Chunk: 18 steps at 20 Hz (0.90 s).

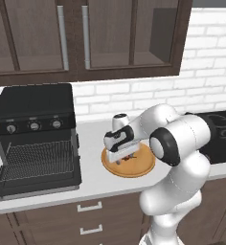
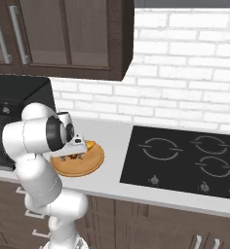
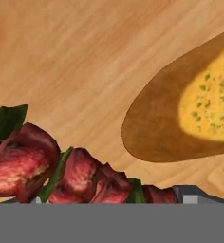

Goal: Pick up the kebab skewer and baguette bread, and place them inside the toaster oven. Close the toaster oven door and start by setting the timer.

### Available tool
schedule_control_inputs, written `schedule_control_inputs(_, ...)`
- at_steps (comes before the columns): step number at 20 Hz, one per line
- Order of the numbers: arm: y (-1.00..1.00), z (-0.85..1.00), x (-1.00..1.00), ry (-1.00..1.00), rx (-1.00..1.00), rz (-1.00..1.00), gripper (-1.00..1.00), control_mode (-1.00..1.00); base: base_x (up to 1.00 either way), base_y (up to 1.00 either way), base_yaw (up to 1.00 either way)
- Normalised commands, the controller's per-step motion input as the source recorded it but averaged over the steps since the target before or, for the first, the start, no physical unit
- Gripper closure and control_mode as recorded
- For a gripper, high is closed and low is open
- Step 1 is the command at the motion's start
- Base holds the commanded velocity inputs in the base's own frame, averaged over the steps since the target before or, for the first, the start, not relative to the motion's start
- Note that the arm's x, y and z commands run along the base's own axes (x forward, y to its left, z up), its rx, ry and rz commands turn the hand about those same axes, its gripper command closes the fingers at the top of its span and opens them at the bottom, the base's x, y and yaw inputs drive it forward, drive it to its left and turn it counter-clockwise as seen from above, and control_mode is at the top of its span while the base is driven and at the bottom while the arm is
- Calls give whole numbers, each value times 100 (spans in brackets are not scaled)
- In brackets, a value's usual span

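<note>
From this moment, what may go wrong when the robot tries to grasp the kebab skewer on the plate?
1. In the hand view the kebab skewer sits right at the gripper, lumpy and thin, so the fingers could pinch just one meat chunk and it may tilt or slip.
2. The baguette bread lies close beside it on the wooden plate; a finger might nudge it.
3. The toaster oven stands off to the side, door down, so carrying risks a drop.

The toaster oven (image 1: 36, 139) stands at the left on the counter (image 1: 93, 139), its door (image 1: 38, 184) dropped open forward. To its right sits the plate (image 1: 139, 167), bearing the kebab skewer (image 3: 66, 175) and baguette bread (image 3: 190, 114); the cooktop (image 2: 185, 160) lies farther right.
</note>
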Motion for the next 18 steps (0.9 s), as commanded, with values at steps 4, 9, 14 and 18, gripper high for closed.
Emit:
schedule_control_inputs(4,0,-20,-66,-19,2,4,100,-100,0,0,0)
schedule_control_inputs(9,0,2,-46,-23,3,2,100,-100,0,0,0)
schedule_control_inputs(14,0,82,-56,-22,15,2,100,-100,0,0,0)
schedule_control_inputs(18,15,100,-72,-1,6,4,100,-100,0,0,0)
